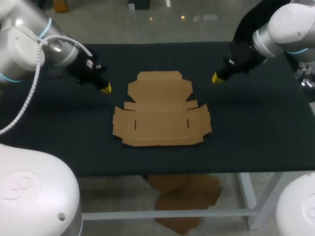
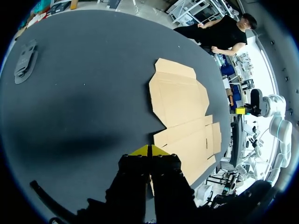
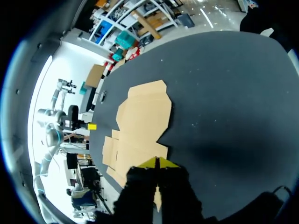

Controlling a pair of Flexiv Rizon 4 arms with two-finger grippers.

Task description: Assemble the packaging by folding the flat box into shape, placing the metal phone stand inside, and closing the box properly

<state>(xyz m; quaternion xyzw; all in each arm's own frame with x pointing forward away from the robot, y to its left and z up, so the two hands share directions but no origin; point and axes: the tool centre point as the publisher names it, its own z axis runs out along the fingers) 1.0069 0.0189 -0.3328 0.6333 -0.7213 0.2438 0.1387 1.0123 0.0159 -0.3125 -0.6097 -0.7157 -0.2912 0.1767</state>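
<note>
On table centre: flat box (image 1: 162,115), unfolded, lying flat; brown card, slotted flaps.
Surface: table (image 1: 256,128), matte black cloth.
My left gripper (image 1: 106,88): yellow tips pressed together, empty, left of box.
My right gripper (image 1: 215,77): tips together, empty, right of box.

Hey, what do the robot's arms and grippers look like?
The left arm and right arm have rounded white-grey shells with thin light-blue rings at joints. A white ribbed cable loops along the left one. The left gripper and right gripper are black with yellow wedge tips.
</note>
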